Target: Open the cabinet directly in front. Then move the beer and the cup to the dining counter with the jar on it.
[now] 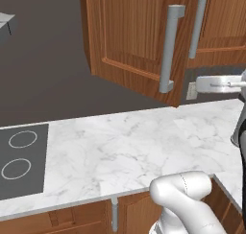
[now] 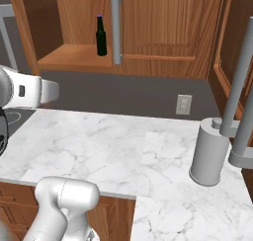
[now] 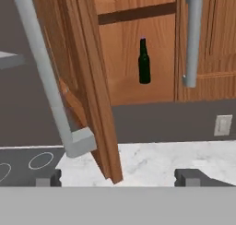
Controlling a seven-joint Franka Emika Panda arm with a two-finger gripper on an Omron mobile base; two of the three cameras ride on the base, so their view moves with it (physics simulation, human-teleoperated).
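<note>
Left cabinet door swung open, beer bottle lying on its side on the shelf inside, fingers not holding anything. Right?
Not quite: the beer bottle stands upright on the shelf, neck up, as the hand view and the right base view both show. The rest holds: the cabinet door is swung open, and the fingers at the bottom of the hand view are spread apart with nothing between them.

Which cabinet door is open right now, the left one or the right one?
The left door is swung out toward the camera, exposing the beer on the shelf. The right door sits shut.
</note>
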